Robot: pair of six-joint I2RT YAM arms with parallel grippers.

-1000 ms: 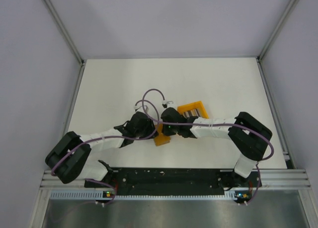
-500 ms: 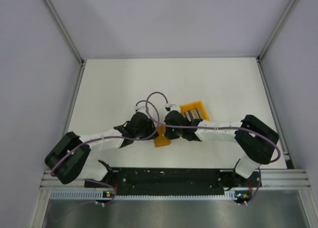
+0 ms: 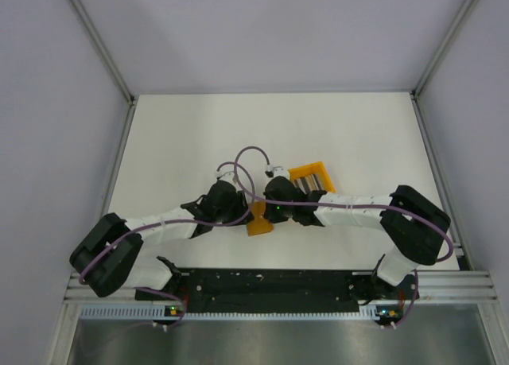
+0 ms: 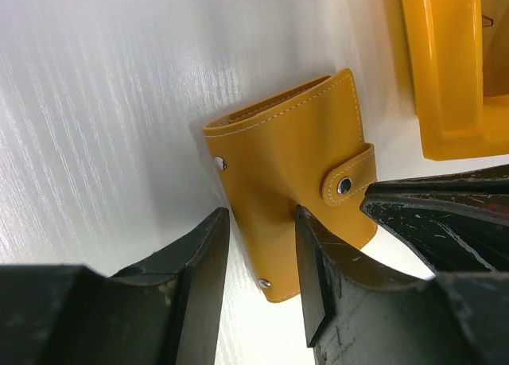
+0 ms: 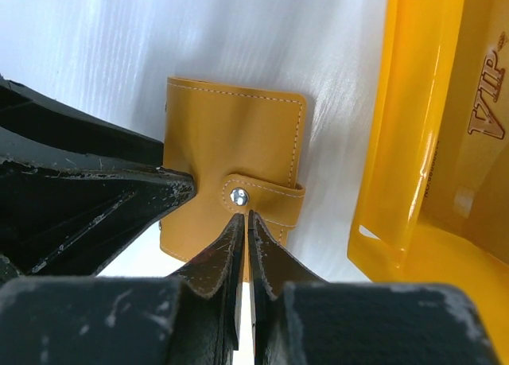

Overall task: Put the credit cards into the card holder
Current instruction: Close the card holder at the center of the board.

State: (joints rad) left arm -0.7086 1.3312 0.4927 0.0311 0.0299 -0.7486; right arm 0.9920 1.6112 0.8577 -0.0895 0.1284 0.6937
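Card holder (image 3: 259, 223): mustard-orange wallet, folded shut and lying flat on the white table (image 3: 175, 142), near centre, between the two wrist heads.
Clasp tab (image 5: 262, 195): wraps over one edge of the wallet, with a metal snap on it that looks fastened.
Left gripper (image 4: 261, 222): comes at the wallet from 9 o'clock in the top view. The jaws stand well apart, straddling one corner of the wallet, and nothing is clamped. In the right wrist view, one finger's tip touches the wallet's edge at 9 o'clock.
Right gripper (image 5: 243, 215): comes in from 3 o'clock in the top view. The jaws are all but closed, with only a thin slit between them. The tips sit at the tab's edge, right at the snap. Cannot tell whether they pinch the tab.
Orange bin (image 3: 320, 167): bright plastic, at 2 o'clock from the wallet, near it but not touching.
Credit cards (image 3: 308, 178): a striped dark-and-light row inside the bin, seen from the top view. Single cards cannot be made out.
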